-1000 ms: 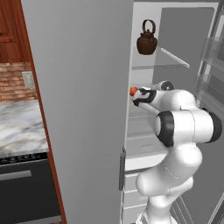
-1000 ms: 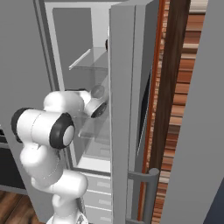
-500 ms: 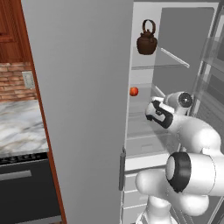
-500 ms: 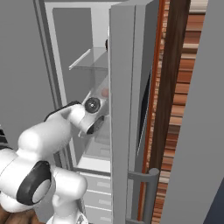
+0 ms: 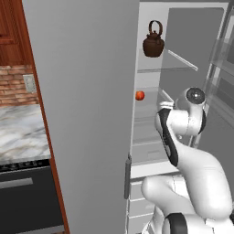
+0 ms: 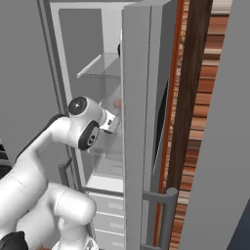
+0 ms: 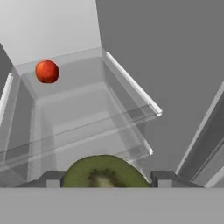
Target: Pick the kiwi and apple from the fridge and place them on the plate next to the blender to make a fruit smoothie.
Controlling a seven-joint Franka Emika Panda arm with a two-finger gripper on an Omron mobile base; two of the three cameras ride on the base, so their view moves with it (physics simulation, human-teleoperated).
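In the hand view my gripper (image 7: 105, 178) is shut on the kiwi (image 7: 105, 173), whose green cut-looking face bulges up between the two dark fingertips (image 7: 168, 178). The red apple (image 7: 47, 71) rests at the back left of a glass shelf, well beyond the gripper. From the left base view the apple (image 5: 140, 95) sits on a middle shelf of the open fridge (image 5: 151, 132), with my hand to its right and a little lower. The plate and the blender are out of view.
A dark brown kettle (image 5: 153, 42) stands on the top shelf. The fridge door (image 5: 87, 91) is swung wide at the left, its handle (image 5: 128, 176) low down. Glass shelf edges (image 7: 133, 85) and drawers (image 6: 105, 215) lie close around the hand. A marble counter (image 5: 20, 137) lies left.
The arm has drawn back from the apple's shelf, the hand moving right and lower while the elbow swung round. The gripper stays shut on the kiwi; the apple has not moved.
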